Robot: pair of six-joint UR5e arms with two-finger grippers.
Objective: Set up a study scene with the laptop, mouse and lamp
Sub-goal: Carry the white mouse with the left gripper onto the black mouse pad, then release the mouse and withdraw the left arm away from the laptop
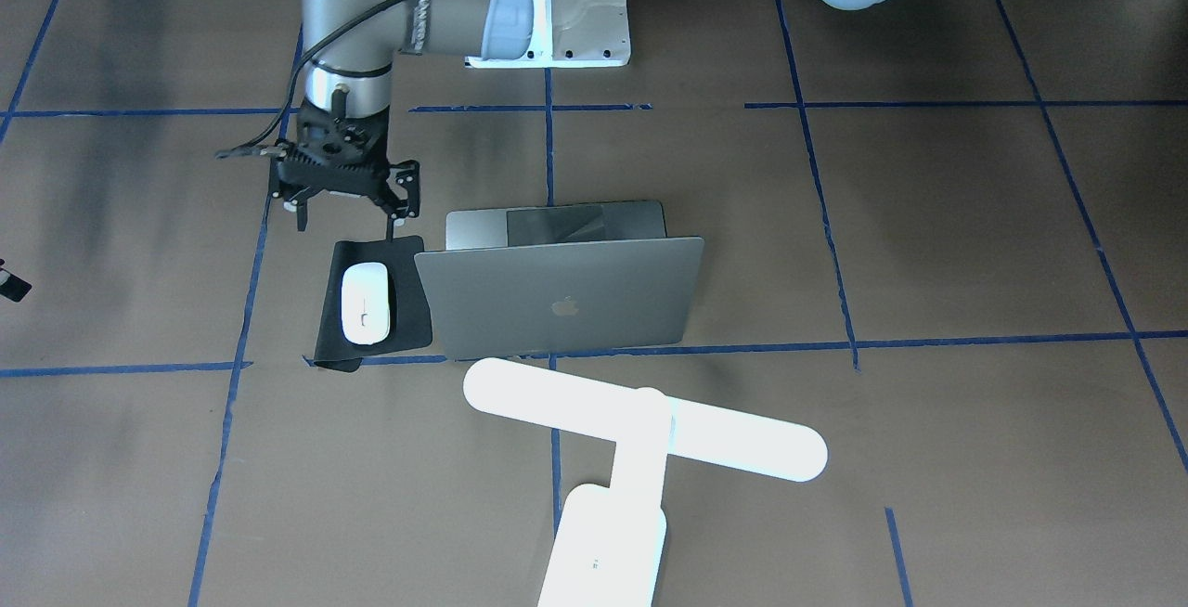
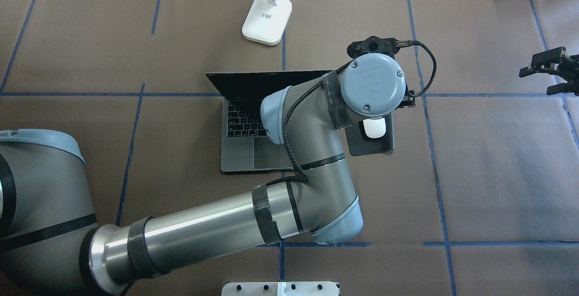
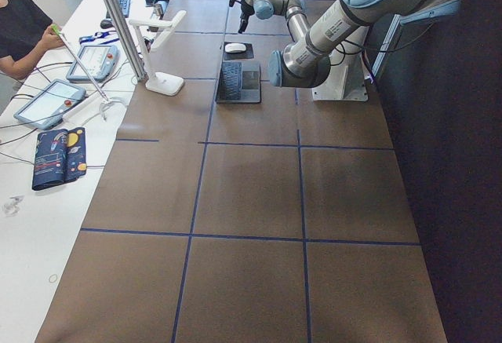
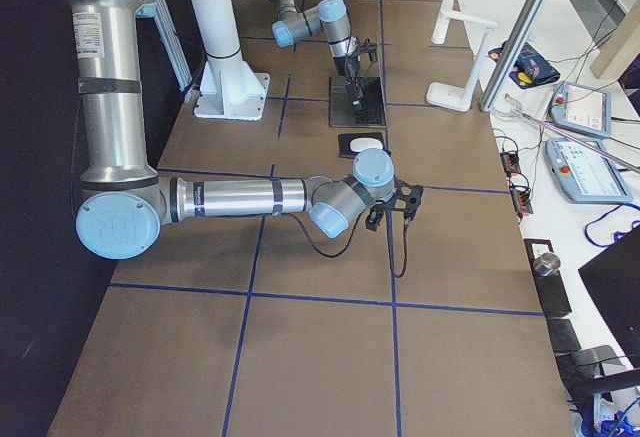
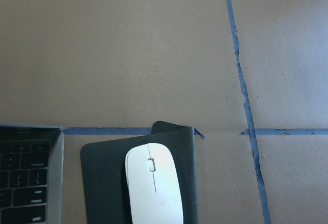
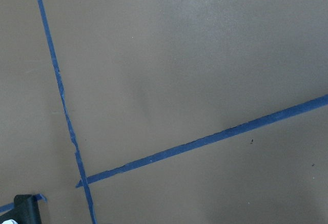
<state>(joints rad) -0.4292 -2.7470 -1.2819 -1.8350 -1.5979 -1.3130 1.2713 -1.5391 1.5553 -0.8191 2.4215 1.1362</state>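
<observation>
The grey laptop (image 1: 566,296) stands open in the table's middle, its keyboard (image 2: 244,119) towards the robot. Just to its right, by the robot's side, the white mouse (image 1: 365,303) lies on a black mat (image 1: 408,305) with one curled corner (image 5: 171,127). The white lamp (image 1: 645,426) stands beyond the laptop, its base (image 2: 267,20) near the far edge. My left arm reaches across, and my left gripper (image 1: 348,219) hangs open and empty above the mat's near end. The left wrist view looks down on the mouse (image 5: 154,183). My right gripper (image 2: 549,72) hovers far right, jaws spread, holding nothing.
Blue tape lines (image 1: 548,152) divide the brown table. The white robot pedestal (image 1: 575,32) is bolted at the robot's edge. Beyond the far edge a white desk holds tablets (image 3: 47,101), cables and a person's arm (image 3: 20,29). An aluminium post (image 3: 118,21) rises by the lamp.
</observation>
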